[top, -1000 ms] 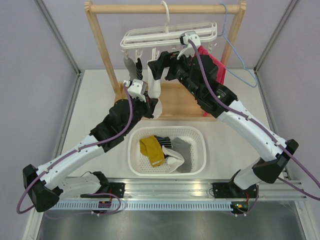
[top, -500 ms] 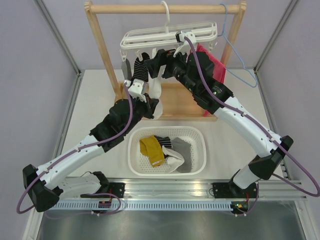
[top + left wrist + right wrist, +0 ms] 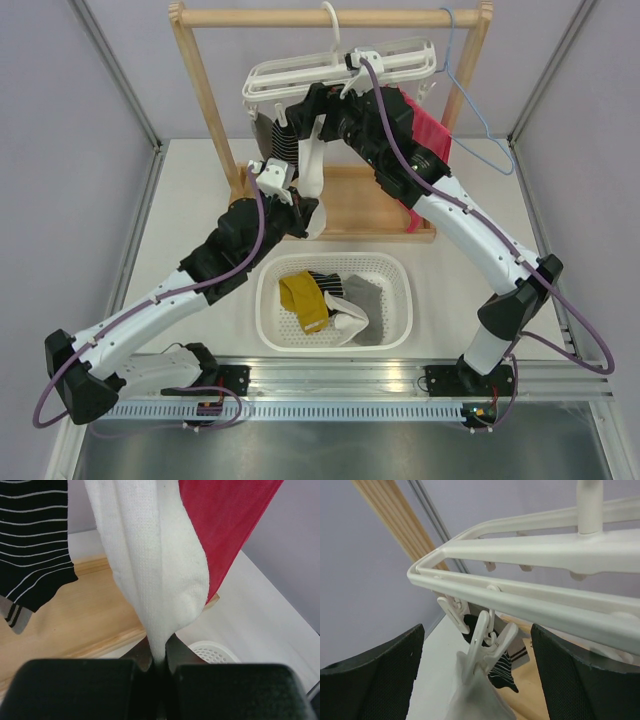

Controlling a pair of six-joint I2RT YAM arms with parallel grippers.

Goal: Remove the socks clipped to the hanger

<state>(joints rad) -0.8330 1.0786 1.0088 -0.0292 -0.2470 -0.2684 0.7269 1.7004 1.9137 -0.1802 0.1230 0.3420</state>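
Nearest us, well below the hanger, the white basket on the tabletop has a mustard sock and a grey sock in it. Further up, our left hand is clenched on the bottom end of the white sock dangling from the hanger. There's a black striped sock hanging alongside it and a red towel behind. Just under the hanger's frame, our right hand is spread wide, with that sock's clip between its fingers.

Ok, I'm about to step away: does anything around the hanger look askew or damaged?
Nothing damaged or spilled. The white sock is just pinched at its toe by the left tool while clipped to the hanger.
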